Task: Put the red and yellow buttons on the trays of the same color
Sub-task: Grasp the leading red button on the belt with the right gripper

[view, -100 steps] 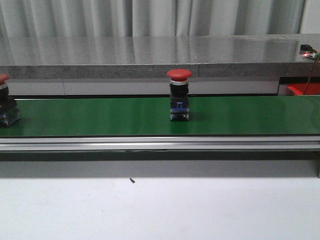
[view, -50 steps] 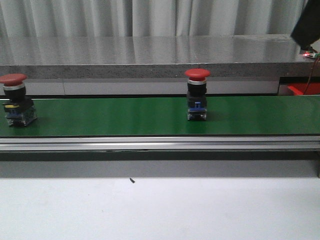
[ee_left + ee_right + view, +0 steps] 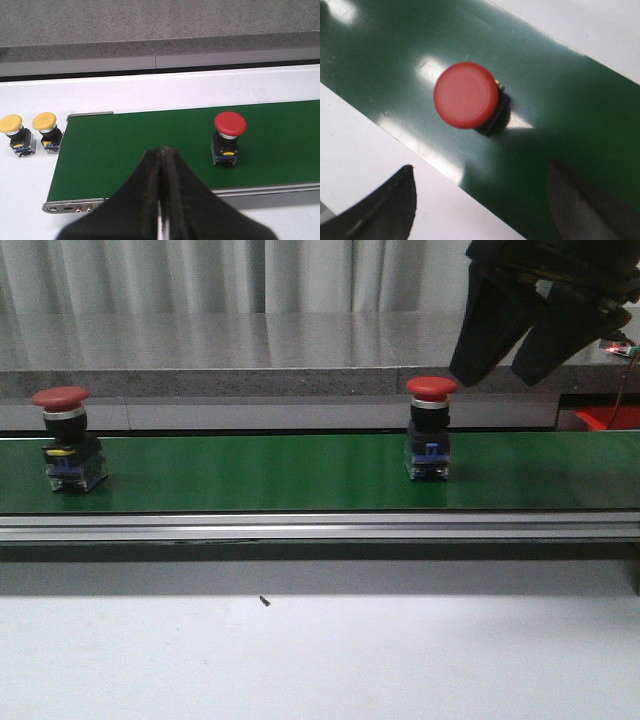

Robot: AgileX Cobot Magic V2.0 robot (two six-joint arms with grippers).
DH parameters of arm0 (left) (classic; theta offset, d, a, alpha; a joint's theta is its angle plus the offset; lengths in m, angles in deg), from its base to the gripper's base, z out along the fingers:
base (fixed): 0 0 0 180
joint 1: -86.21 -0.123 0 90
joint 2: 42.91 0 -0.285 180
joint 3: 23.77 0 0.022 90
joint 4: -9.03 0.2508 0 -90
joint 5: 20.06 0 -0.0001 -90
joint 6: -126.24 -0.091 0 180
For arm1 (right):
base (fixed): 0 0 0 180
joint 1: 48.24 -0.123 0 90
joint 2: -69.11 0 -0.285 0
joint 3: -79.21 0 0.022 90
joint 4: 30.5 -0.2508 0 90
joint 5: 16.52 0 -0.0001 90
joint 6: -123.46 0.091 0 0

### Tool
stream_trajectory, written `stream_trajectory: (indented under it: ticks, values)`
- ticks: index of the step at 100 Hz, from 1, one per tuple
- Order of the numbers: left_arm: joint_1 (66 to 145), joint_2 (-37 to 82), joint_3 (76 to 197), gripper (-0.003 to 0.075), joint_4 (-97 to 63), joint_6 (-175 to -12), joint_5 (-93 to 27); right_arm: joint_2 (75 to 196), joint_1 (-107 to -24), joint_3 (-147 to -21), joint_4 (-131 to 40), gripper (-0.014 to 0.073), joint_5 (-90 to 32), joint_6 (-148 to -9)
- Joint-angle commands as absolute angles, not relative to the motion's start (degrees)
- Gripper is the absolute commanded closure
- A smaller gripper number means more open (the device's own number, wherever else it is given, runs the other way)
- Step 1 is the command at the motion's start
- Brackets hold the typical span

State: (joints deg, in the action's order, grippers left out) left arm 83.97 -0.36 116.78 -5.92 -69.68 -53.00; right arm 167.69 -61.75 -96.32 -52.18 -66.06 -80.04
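Two red buttons ride the green belt [image 3: 250, 475]: one at the left [image 3: 61, 441], one right of centre [image 3: 430, 430]. My right gripper [image 3: 495, 375] hangs open just above and to the right of the right-hand button, apart from it. Seen from above in the right wrist view, this red button [image 3: 466, 95] lies ahead of the open right gripper [image 3: 480, 202]. My left gripper [image 3: 162, 152] is shut and empty over the belt, with the other red button [image 3: 230, 134] off to one side. Two yellow buttons [image 3: 12, 132] [image 3: 46, 131] stand on the white table off the belt's end.
A corner of a red tray [image 3: 605, 418] shows at the far right behind the belt. An aluminium rail [image 3: 320, 528] runs along the belt's near side. A grey stone ledge [image 3: 300, 345] lies behind. The yellow tray is out of view.
Both red buttons have travelled right along the belt. My right gripper has come down into the front view from the top right, above the right-hand button.
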Motion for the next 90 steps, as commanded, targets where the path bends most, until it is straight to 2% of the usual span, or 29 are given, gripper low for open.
stream_trajectory:
  ticks: [1, 57, 64, 79, 90]
  values:
    - [84.26, -0.36, 118.35, 0.074, -7.14, -69.64, -48.51, 167.19, -61.75, -99.5, -53.74, 0.0053, -64.34, -80.94]
    - [84.26, -0.36, 118.35, 0.074, -7.26, -69.64, -48.51, 173.19, -61.75, -101.48, -53.8, 0.0059, -61.72, -81.1]
    - [84.26, -0.36, 118.35, 0.074, -7.26, -69.64, -48.51, 173.63, -61.75, -101.48, -53.8, 0.0119, -61.47, -81.1]
    - [84.26, -0.36, 118.35, 0.074, -7.26, -69.64, -48.61, 174.04, -61.47, -101.48, -53.8, 0.0338, -62.63, -81.1]
    - [84.26, -0.36, 118.35, 0.074, -7.26, -69.64, -48.61, 173.74, -60.94, -102.64, -53.68, 0.0362, -64.96, -81.1]
